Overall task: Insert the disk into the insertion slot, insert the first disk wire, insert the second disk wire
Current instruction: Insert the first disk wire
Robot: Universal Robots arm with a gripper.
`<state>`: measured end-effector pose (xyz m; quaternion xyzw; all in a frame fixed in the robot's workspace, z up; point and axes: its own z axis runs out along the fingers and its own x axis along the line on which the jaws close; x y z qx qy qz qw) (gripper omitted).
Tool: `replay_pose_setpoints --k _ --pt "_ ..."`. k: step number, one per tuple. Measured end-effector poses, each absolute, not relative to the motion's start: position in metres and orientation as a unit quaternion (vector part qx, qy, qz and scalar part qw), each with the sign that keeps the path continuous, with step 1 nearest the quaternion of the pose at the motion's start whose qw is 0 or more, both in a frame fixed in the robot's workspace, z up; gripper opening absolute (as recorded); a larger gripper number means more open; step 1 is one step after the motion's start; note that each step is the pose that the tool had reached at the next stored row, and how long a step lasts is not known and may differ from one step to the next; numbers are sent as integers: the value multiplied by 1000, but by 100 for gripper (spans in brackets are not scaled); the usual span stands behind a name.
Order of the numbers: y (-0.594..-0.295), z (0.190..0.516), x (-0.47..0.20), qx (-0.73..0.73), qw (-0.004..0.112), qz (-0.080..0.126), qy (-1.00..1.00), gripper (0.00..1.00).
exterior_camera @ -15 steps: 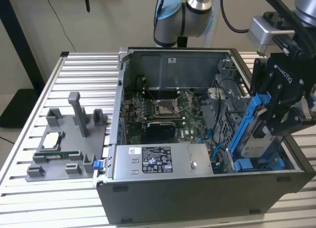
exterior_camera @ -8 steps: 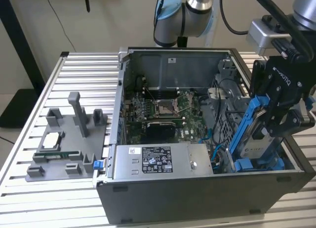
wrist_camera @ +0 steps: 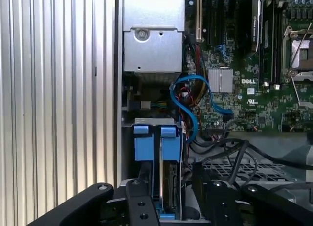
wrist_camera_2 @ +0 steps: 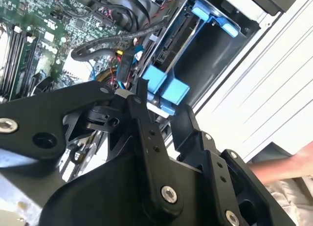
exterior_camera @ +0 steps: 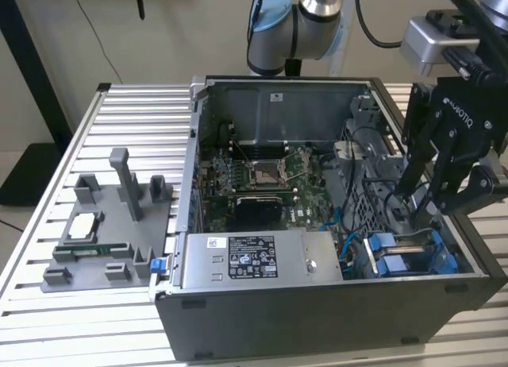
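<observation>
Jaws of your gripper: parted, held above the case at the exterior view's right. In the second wrist view the gripper has nothing between its fingers.

Entries, from the exterior view's left to its right:

1. Surface: ribbed aluminium slats, carrying everything listed below.
2. Fixture tray: grey, lying on the surface beside the case. On it you find a processor chip, a memory stick lying flat near the front edge, and an upright post.
3. Computer case: dark grey, lying with its open side up.
4. Power-supply box: grey with a black-and-white sticker, set along the case's front wall.
5. Motherboard: green, behind the power-supply box, its processor socket bare.
6. Blue cable: looped between the motherboard and the drive cage.
7. Disk: standing on edge in its blue carrier at the case's front right corner, just right of the power-supply box. It sits down inside the insertion slot, with the carrier's blue tabs at the slot's mouth. The first wrist view shows the gripper's two finger links either side of it.
</observation>
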<state>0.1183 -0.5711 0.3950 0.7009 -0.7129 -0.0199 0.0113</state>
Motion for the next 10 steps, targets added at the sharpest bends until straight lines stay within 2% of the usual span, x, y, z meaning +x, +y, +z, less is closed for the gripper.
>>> replay_pose_setpoints --k 6,10 --pt "-564 404 118 701 10 -20 -713 100" --pt "-556 402 118 701 4 -19 -713 100"
